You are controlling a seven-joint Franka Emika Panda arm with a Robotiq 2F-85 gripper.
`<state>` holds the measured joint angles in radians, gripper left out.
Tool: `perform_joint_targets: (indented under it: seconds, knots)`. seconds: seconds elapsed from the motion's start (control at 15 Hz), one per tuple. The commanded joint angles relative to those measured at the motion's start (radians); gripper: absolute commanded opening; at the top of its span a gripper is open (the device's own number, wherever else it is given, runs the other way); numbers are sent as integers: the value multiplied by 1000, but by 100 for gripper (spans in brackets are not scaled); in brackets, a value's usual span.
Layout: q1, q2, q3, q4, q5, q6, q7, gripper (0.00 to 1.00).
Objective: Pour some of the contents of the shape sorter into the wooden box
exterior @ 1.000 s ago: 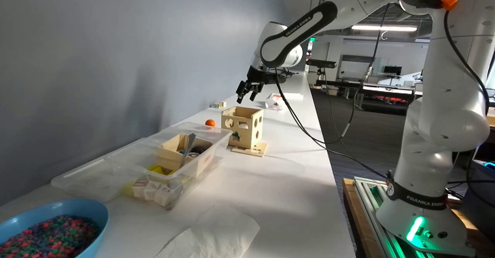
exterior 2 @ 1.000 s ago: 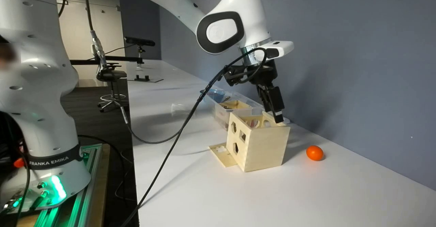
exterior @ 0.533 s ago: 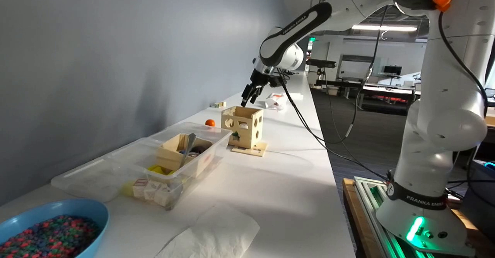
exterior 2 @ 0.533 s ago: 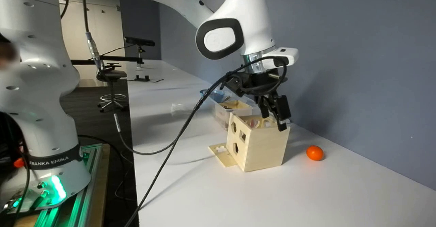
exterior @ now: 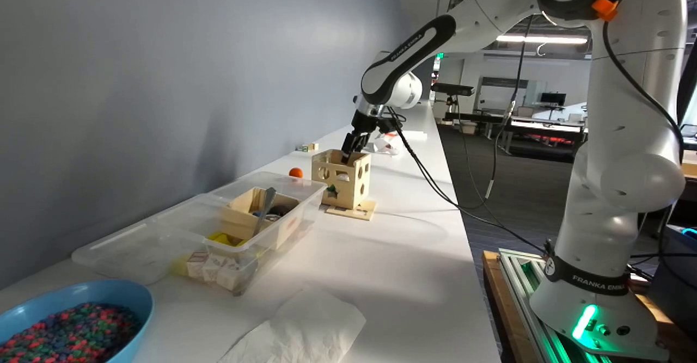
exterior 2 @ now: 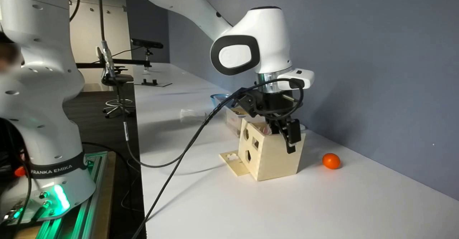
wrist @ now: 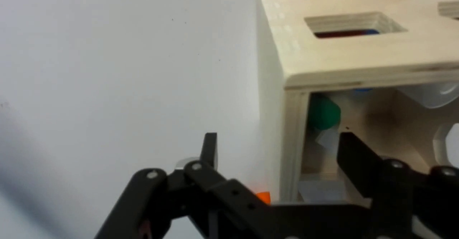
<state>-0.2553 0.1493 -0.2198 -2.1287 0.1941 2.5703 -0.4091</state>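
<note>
The shape sorter (exterior: 356,186) is a pale wooden cube with cut-out holes and an open top. It also shows in an exterior view (exterior 2: 276,160) and the wrist view (wrist: 358,58). Inside it lie a green piece (wrist: 324,113), a clear piece (wrist: 430,94) and pale pieces. My gripper (wrist: 278,138) is open around one side wall of the sorter. One finger (exterior 2: 292,135) is outside the wall and one is inside the opening, with gaps on both sides in the wrist view. The wooden box (exterior: 237,221) sits in a clear tub and holds a spoon and dark items.
The clear plastic tub (exterior: 305,189) stands beside the sorter. The sorter's flat lid (exterior 2: 235,163) lies at its foot. An orange ball (exterior 2: 331,161) lies near the grey wall (exterior 2: 376,70). A blue bowl (exterior: 139,292) and white paper (exterior: 316,325) are further along the table.
My gripper has turned and come down from above the sorter until its fingers straddle the sorter's side wall. The sorter, tub and ball have not moved.
</note>
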Motion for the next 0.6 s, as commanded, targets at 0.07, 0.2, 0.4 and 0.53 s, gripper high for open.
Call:
perform_joint_targets:
  seconds: [0.07,0.2,0.4,0.53]
  knots:
    - [-28,27,7,75,8,-77,37,48]
    - [-31,30,0,101,-5,-122,77,34]
    - [-31,14,-7,125,-19,-197,131,13]
    - [-29,7,-10,142,-25,-250,167,1]
